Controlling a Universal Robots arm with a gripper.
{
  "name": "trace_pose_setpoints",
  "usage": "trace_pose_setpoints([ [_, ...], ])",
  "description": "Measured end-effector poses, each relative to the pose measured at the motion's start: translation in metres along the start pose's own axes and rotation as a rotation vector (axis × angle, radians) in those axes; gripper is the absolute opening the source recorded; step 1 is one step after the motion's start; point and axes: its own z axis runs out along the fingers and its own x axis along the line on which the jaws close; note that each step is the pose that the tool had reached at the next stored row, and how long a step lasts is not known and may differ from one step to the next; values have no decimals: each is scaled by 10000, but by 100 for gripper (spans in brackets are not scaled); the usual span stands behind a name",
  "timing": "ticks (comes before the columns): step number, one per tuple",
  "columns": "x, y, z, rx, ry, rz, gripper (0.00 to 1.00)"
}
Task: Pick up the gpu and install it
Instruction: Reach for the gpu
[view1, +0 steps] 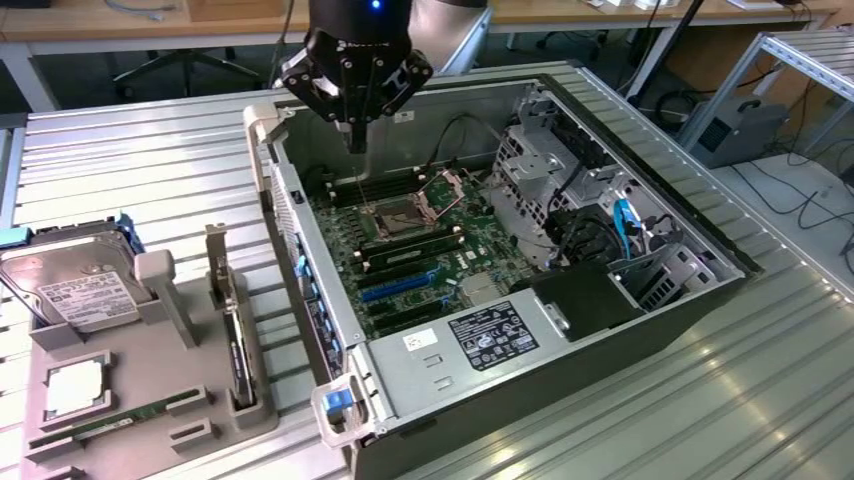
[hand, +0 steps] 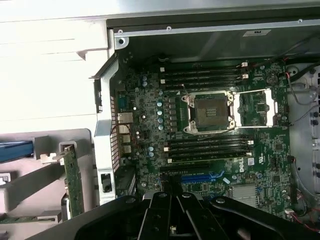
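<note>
Your claw (view1: 358, 140) is hanging over the far end of the open computer case (view1: 627, 350). Its fingers are pressing together and gripping nothing. It is pointing down at the motherboard (view1: 427, 255), above the memory slots next to the processor socket (view1: 400, 220).

The gpu (view1: 240, 345) is standing on edge in a slot of the grey holder (view1: 160, 340). The holder is sitting on the tabletop (view1: 134, 160) outside the case, at the exterior view's left. The card's pale bracket is rising at its far end, and the card is sitting well apart from your claw.

Obstructions: the case's near side wall is standing between the holder and the motherboard. Inside the case, a silver drive cage (view1: 534, 170), a black power unit (view1: 587, 300) and a blue cable (view1: 625, 225) are crowding the side toward the exterior view's right. The blue slot (hand: 200, 177) on the board is lying uncovered.

Other items: a hard drive (view1: 80, 295) is leaning in the same holder, near the gpu. A RAM stick (view1: 114, 418) is lying flat along the holder's front edge.

Surface: the tabletop is showing ribbed metal slats, bare around the case.

Room: wooden desks (view1: 134, 20) are running along the back with an office chair (view1: 187, 65) beneath. A black box (view1: 741, 125) is sitting on the floor at the exterior view's right, with cables trailing beside it.
</note>
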Motion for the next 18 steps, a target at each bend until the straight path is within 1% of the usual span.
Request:
trace_pose_setpoints([
  [12,181,-14,-5,0,0,0,11],
  [18,244,-18,-6,-1,-1,0,11],
])
